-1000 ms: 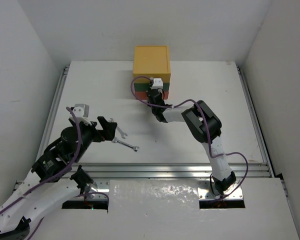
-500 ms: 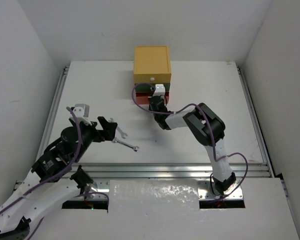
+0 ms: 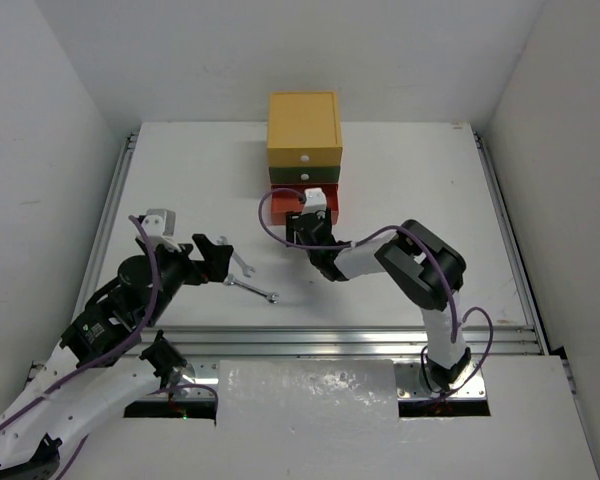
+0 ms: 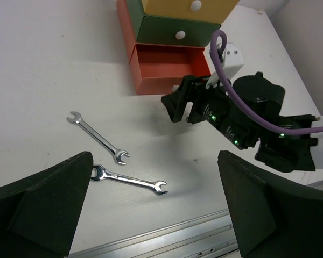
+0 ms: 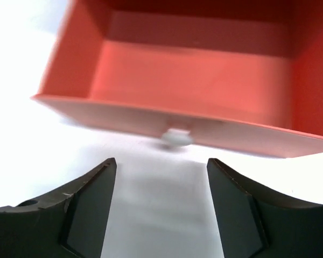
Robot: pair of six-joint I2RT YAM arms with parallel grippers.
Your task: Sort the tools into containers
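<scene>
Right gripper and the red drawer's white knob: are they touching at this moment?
Apart. The right wrist view shows the knob just ahead of the open right gripper, with bare table visible between it and either finger.

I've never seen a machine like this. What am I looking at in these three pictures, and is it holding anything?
These are two robot arms bolted to a white table, each ending in a two-fingered claw. One picture looks down from overhead; the other two come from cameras on the wrists. At the back stands a small chest of drawers; its red drawer is open and looks empty. A silver wrench and a second wrench lie near the left claw. The right claw faces the drawer's white knob. Both claws are open, holding nothing.
</scene>
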